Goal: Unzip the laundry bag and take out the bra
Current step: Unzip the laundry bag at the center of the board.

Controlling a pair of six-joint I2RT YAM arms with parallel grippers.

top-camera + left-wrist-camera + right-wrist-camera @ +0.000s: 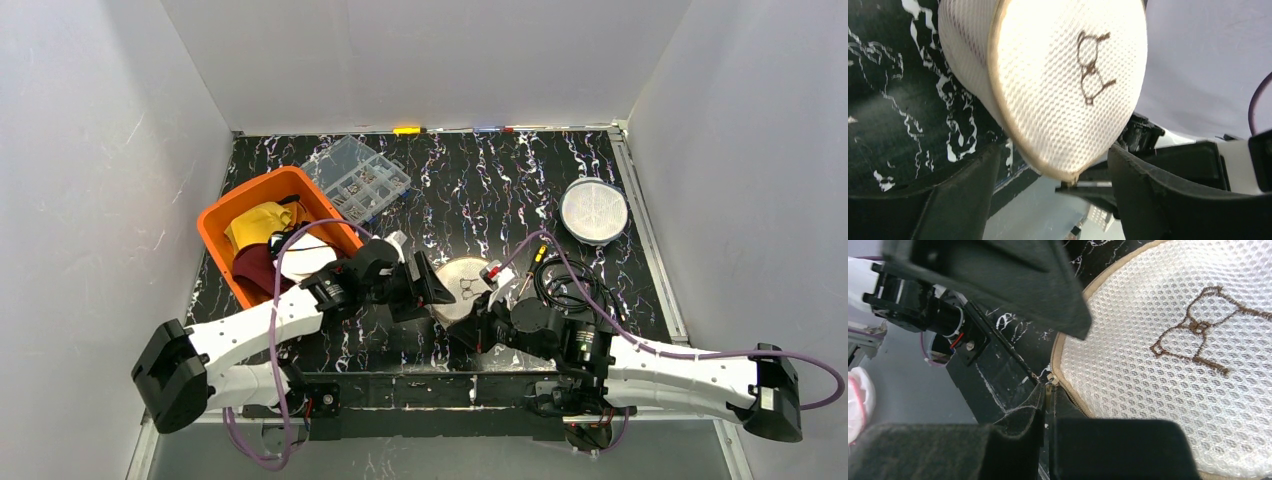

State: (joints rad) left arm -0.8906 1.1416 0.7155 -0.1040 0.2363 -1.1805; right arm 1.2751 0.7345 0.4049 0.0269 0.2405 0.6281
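The laundry bag point(462, 285) is a round white mesh pouch with tan zipper trim and a brown bra outline stitched on its face point(1063, 85) point(1173, 350). It stands on its base, stitched face up. My left gripper point(437, 283) point(1050, 165) is open, its fingers point(958, 200) astride the bag's upper rim without pinching it. My right gripper point(480, 315) point(1050, 400) is shut on the zipper pull point(1050, 387) at the bag's edge. The zipper looks shut along the stretch I can see. The bra is hidden inside the bag.
An orange bin point(215, 222) with yellow, maroon and white clothes stands at the left. Behind it lies a clear compartment box point(358, 178). A round mesh disc point(594, 210) lies at the back right, and a coiled black cable point(570, 285) sits beside the right arm.
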